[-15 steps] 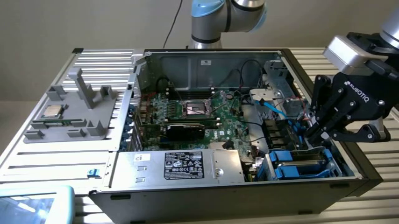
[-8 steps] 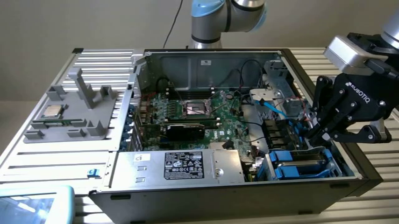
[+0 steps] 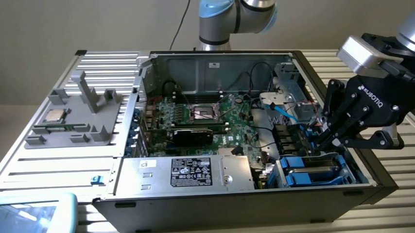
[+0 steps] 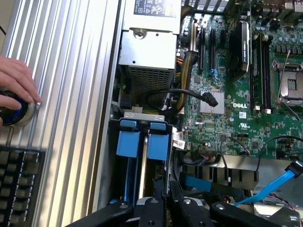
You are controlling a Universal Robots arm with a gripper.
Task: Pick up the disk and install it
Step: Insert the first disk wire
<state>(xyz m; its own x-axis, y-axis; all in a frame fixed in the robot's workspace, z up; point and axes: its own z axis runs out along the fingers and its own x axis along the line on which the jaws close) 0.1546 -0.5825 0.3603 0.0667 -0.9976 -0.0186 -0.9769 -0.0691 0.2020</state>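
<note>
The disk [image 3: 312,170], silver-grey in a bright blue carrier, sits low in the drive bay at the front corner of the open computer case, on the exterior view's right. In the wrist view its blue carrier tabs [image 4: 142,142] stand side by side with a thin silver edge between them. My gripper [image 3: 319,144] hangs just over the bay, fingers reaching down to the carrier's end. Its black fingers [image 4: 156,205] are drawn close together on the carrier's rail, so the gripper is shut on the disk.
Beside the bay lies a large silver box [image 3: 188,172] with a black label, and a motherboard [image 3: 207,116] behind it. Blue cable [image 3: 285,112] and black wires run close to the bay. A grey fixture [image 3: 75,119] holds a small chip. A person's hand [image 4: 16,90] rests on a button by a keyboard [image 4: 19,184].
</note>
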